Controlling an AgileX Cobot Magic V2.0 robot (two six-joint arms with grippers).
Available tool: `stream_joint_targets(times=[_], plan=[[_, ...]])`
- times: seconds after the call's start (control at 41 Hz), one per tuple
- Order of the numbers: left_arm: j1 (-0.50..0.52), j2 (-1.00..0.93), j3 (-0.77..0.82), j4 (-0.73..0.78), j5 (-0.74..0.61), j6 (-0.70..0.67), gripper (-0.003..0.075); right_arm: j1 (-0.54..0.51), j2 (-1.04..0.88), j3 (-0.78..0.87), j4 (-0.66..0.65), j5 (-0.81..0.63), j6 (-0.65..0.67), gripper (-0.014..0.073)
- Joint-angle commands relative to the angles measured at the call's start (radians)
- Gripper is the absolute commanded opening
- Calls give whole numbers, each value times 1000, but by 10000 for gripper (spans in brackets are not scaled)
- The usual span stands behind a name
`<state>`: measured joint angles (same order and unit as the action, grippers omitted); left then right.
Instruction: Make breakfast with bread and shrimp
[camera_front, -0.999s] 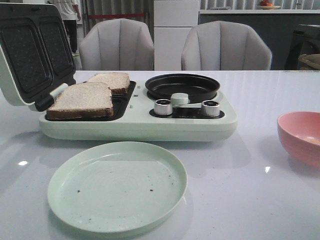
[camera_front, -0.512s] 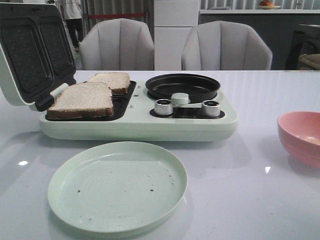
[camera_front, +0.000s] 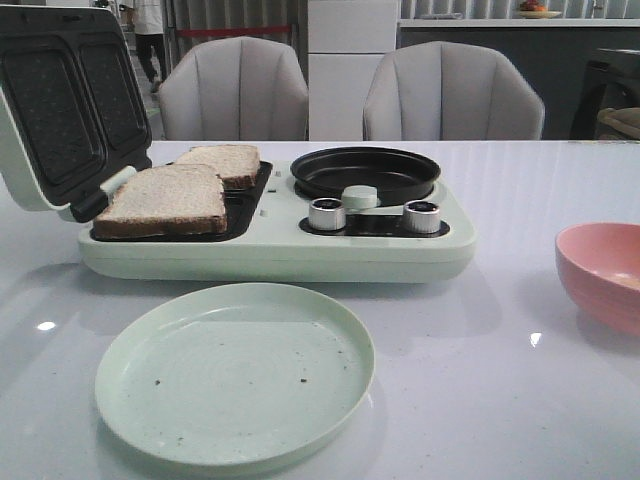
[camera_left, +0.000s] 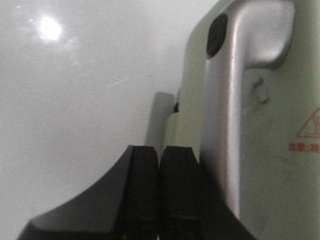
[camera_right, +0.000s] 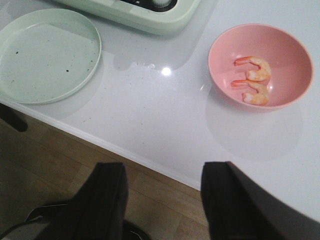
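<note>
Two slices of bread (camera_front: 165, 198) (camera_front: 224, 160) lie on the open sandwich plate of the pale green appliance (camera_front: 270, 250). Two pink-and-white shrimp (camera_right: 255, 68) (camera_right: 254, 92) lie in the pink bowl (camera_right: 280, 45), which also shows at the right edge of the front view (camera_front: 600, 275). My left gripper (camera_left: 160, 150) is nearly shut and empty, close beside the appliance's raised lid and its silver handle (camera_left: 225, 110). My right gripper (camera_right: 162, 172) is open and empty, over the floor just off the table's front edge. Neither gripper shows in the front view.
An empty pale green plate (camera_front: 235, 370) lies in front of the appliance; it also shows in the right wrist view (camera_right: 45, 55). A black round pan (camera_front: 365, 172) and two silver knobs (camera_front: 326, 214) sit on the appliance's right half. Two grey chairs (camera_front: 235, 90) stand behind the table.
Nothing on the table has moved. Only a person far in the background has shifted.
</note>
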<state>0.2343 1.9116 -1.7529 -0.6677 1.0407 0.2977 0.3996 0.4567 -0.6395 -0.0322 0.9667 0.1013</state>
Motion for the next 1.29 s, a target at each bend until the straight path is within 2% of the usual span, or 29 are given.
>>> stream_joint_targets(times=[0.0, 0.073, 0.146, 0.292, 0.487, 0.756, 0.926, 1.024, 1.267], plan=[[0, -57, -42, -221, 10, 90, 100, -1, 6, -26, -14, -68, 1, 447], [-5, -61, -42, -302, 27, 134, 100, -1, 6, -26, -14, -68, 1, 447], [-19, -66, -42, -317, 38, 146, 100, -1, 6, -26, -14, -68, 1, 447], [-71, -78, -42, -283, 97, 194, 100, -1, 6, -26, -14, -68, 1, 447], [-194, -146, 1, -202, 88, 221, 100, -1, 6, -26, -14, -68, 1, 447], [-433, -335, 134, -24, -73, 233, 100, -1, 6, -26, -14, -68, 1, 447], [-580, -469, 276, 91, -147, 233, 100, -1, 6, -26, -14, -68, 1, 447], [-650, -555, 378, 110, -211, 233, 100, -1, 6, -26, -14, -68, 1, 447], [-738, -779, 630, 146, -321, 233, 100, -1, 6, -26, -14, -68, 1, 447]])
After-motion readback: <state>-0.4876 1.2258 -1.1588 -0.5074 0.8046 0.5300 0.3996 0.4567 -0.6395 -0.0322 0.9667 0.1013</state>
